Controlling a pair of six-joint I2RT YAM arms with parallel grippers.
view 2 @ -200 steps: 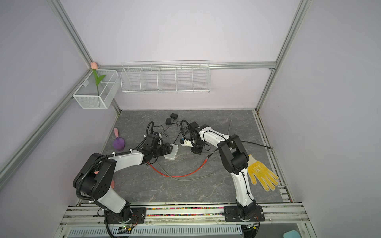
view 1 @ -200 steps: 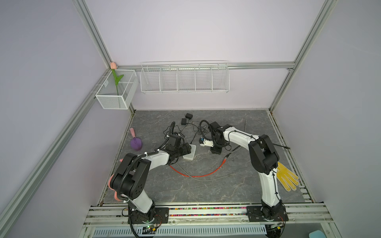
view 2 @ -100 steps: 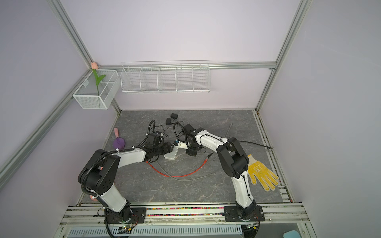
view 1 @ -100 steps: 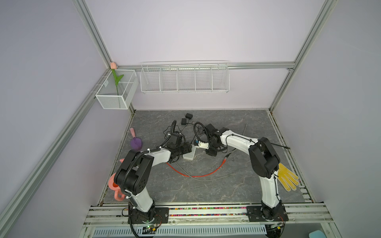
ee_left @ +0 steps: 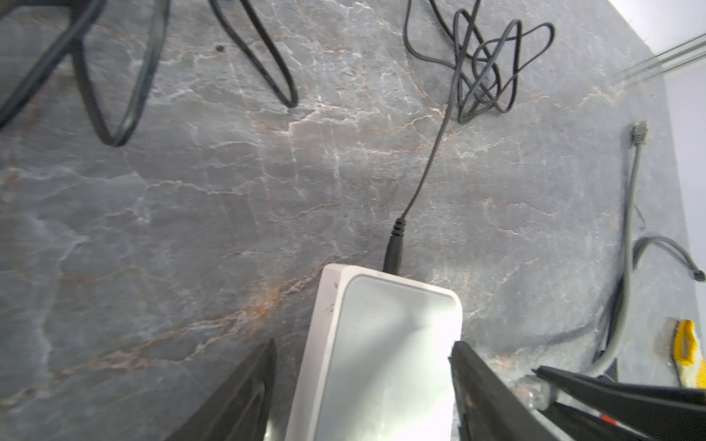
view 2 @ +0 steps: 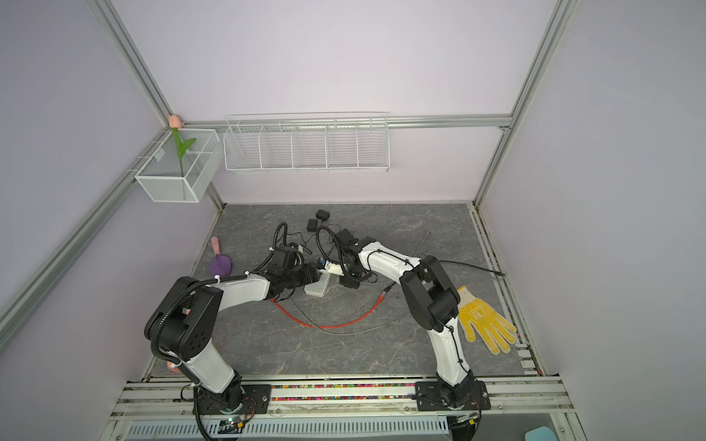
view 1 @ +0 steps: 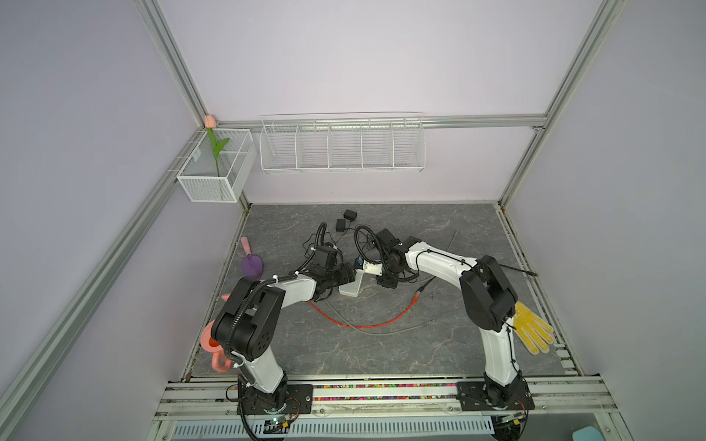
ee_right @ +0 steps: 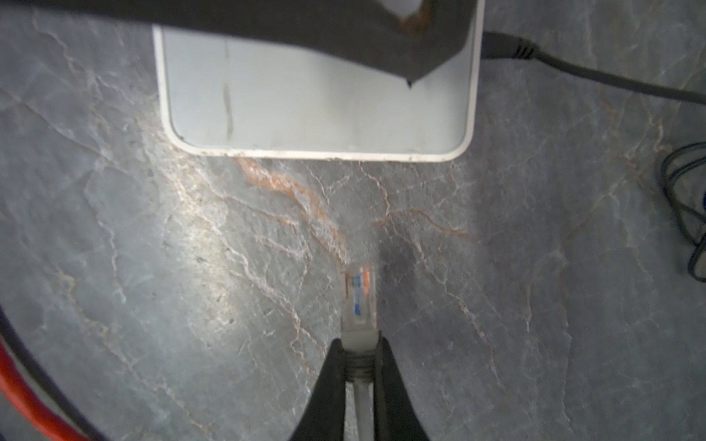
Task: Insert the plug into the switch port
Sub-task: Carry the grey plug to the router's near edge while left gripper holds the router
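Note:
The white switch (view 1: 350,289) (view 2: 318,287) lies flat on the grey table. My left gripper (ee_left: 365,343) is open and straddles the switch (ee_left: 382,351): one finger is against its edge, the other stands a little off. My right gripper (ee_right: 359,351) is shut on the clear plug (ee_right: 358,301) of a grey cable. The plug points at the near long edge of the switch (ee_right: 317,114), a short gap away. In both top views the right gripper (view 1: 363,266) (view 2: 328,267) sits just right of the left gripper (view 1: 342,275). The switch port is hidden.
A black power lead (ee_left: 395,244) is plugged into the switch's end, its slack tangled behind. A red cable (view 1: 366,325) and a grey cable (view 1: 393,331) curve across the front. A yellow glove (view 1: 531,333) lies right, a purple object (view 1: 252,266) left, and black adapters (view 1: 349,215) at the back.
My right gripper has carried the plug leftward, close to the switch. The left gripper's jaws have narrowed around the switch.

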